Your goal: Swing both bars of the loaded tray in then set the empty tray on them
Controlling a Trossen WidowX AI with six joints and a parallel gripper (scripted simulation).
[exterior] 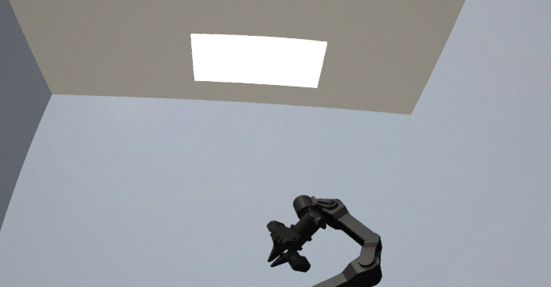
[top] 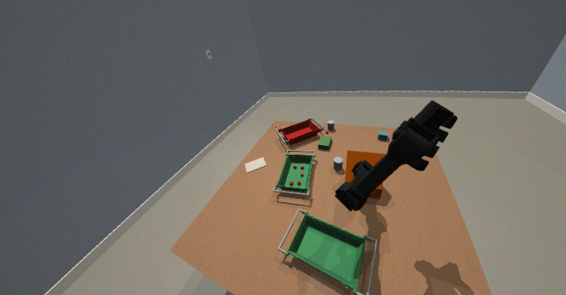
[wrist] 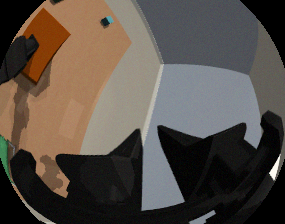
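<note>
The loaded green tray [top: 292,175] stands mid-table with several small red blocks [top: 301,175] on its floor. Its far wire bar [top: 301,151] and near wire bar [top: 291,192] are out over its ends. The empty green tray [top: 333,252] lies upright nearer the camera, its left bar [top: 289,229] and right bar [top: 373,266] outward; a sliver of it shows at the wrist view's left edge. My gripper [exterior: 270,263] [wrist: 149,131] is shut to a narrow gap with nothing between the fingers, raised away from both trays. Its fingertips cannot be made out in the top view.
A red tray [top: 301,132] with wire bars is at the back left. Near it are a green block [top: 325,143] and a grey cylinder [top: 330,125]. Another cylinder [top: 337,163] stands between the loaded tray and the orange base plate [top: 365,159]. A cream slab [top: 255,164] and teal block [top: 383,135] lie farther out.
</note>
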